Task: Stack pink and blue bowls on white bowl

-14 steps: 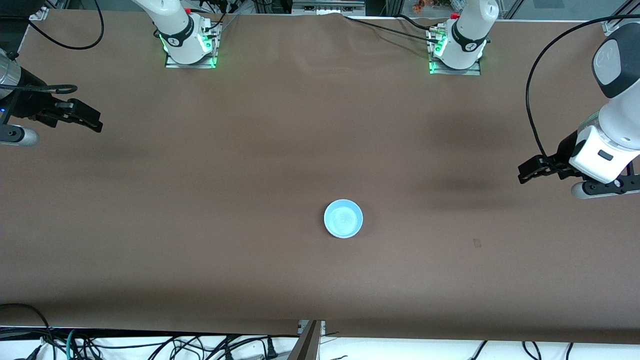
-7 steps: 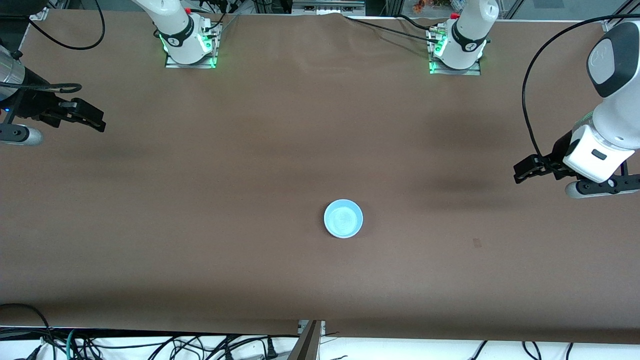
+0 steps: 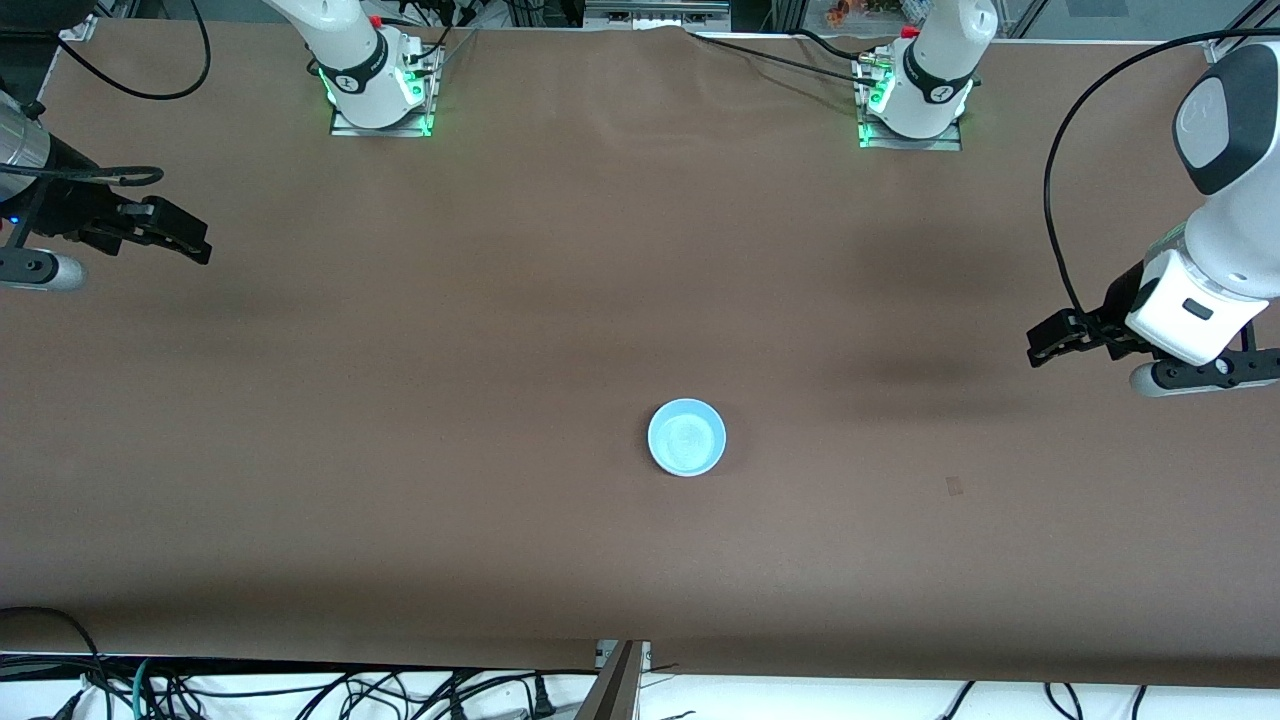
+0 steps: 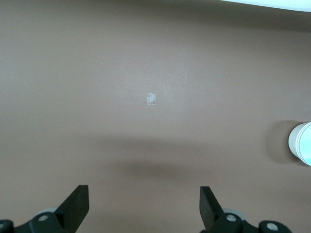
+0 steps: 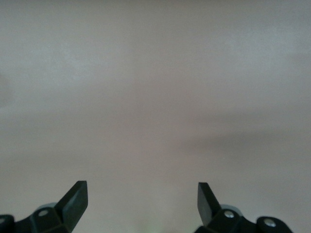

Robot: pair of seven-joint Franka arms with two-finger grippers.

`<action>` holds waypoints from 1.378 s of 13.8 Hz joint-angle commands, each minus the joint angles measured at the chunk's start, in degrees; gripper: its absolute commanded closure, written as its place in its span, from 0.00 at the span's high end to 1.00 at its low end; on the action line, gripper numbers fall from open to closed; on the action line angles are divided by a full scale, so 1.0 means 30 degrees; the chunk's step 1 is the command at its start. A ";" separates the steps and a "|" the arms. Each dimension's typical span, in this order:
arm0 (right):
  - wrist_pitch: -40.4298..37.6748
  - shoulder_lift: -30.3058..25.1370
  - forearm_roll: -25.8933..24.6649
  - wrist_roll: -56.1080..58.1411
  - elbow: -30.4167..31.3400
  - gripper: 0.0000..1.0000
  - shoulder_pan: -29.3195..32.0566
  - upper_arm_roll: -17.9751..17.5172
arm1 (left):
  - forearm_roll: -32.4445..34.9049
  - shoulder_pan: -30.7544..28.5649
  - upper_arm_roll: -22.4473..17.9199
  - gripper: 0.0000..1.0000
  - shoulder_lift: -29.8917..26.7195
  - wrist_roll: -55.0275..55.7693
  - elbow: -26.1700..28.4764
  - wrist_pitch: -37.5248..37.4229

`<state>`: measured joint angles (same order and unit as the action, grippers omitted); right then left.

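A light blue bowl (image 3: 687, 438) stands upright in the middle of the table, nearer the front camera than both bases. Only its blue inside shows from above. The pink bowl and the white bowl do not show apart from it. A pale bowl wall (image 4: 302, 143) shows at the edge of the left wrist view; I cannot tell its colour for sure. My left gripper (image 3: 1045, 342) is open and empty, up over the left arm's end of the table (image 4: 143, 194). My right gripper (image 3: 192, 243) is open and empty over the right arm's end (image 5: 141, 191).
The table is covered in brown paper (image 3: 500, 330). A small tape mark (image 3: 954, 486) lies between the bowl and the left arm's end, also seen in the left wrist view (image 4: 151, 98). Cables hang below the table's front edge (image 3: 300, 690).
Both grippers shifted slightly a second ago, the left a little toward the table's middle, then held still. The blue bowl has not moved.
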<state>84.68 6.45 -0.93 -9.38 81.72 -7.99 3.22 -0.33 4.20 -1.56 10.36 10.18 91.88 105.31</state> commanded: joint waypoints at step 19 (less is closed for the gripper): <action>-0.0334 -0.0069 0.0633 0.0108 -0.0082 1.00 0.0086 0.0185 | -0.0359 0.0152 -0.0125 1.00 -0.0085 -0.0316 0.0137 0.0170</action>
<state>84.49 6.45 0.02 -9.38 81.73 -7.92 3.48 -0.33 4.43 -1.48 10.36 10.18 91.89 105.31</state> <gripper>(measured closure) 0.000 0.000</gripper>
